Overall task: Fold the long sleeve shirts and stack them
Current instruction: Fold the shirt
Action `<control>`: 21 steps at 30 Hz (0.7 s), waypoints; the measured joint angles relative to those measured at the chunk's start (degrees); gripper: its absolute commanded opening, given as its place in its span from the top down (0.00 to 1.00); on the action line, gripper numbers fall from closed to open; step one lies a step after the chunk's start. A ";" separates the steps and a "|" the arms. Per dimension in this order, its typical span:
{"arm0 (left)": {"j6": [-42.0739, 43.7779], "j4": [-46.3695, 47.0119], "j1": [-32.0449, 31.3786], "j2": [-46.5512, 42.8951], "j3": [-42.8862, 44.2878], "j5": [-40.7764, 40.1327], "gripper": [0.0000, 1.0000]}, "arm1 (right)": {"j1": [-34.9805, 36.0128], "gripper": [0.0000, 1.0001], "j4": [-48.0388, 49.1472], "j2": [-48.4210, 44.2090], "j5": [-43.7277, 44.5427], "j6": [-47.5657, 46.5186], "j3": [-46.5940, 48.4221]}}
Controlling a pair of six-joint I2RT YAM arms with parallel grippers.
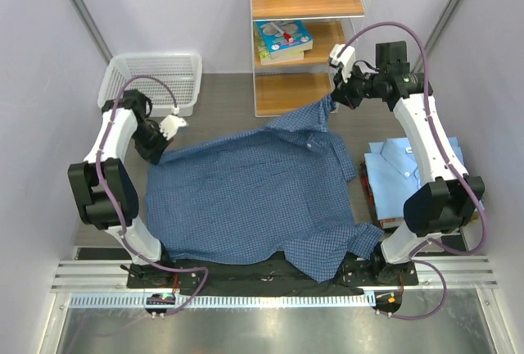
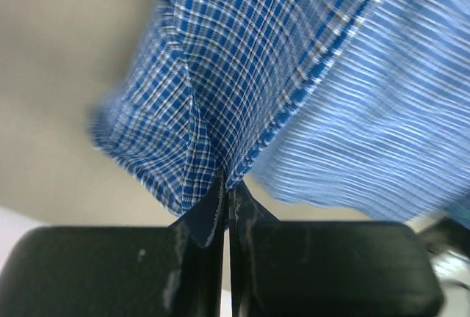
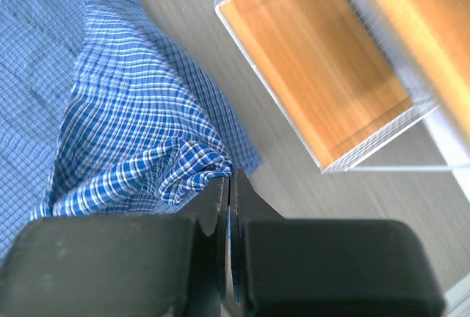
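Dark blue checked shirt (image 1: 254, 198) is lying spread across the table (image 1: 221, 104), its far corners lifted. Left gripper (image 2: 226, 185) is pinching a fold of the cloth, jaws pressed together on it; right gripper (image 3: 229, 179) is clamping the far right corner likewise. Doing this step well, I judge, is calling for both pinches travelling level with even tension, so the panel is settling without wrinkles. White mesh basket (image 1: 155, 59) is sitting just behind the left gripper, the wooden shelf (image 1: 307, 92) just beside the right one; light blue shirt (image 1: 401, 165) is lying folded at right, leaving open room toward the far middle.
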 measured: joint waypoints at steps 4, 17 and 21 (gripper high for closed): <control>-3.58 -5.20 -0.02 -3.65 -6.14 0.72 0.99 | -0.11 0.99 -0.15 -3.02 0.94 -1.55 -4.63; -9.07 -8.96 4.50 -6.99 -4.63 5.27 0.58 | -0.24 0.99 -5.20 -9.70 0.85 -7.37 -17.46; -13.27 -3.13 3.30 -4.74 1.09 4.74 0.54 | -0.17 0.99 -6.45 -9.70 0.31 -7.58 -18.18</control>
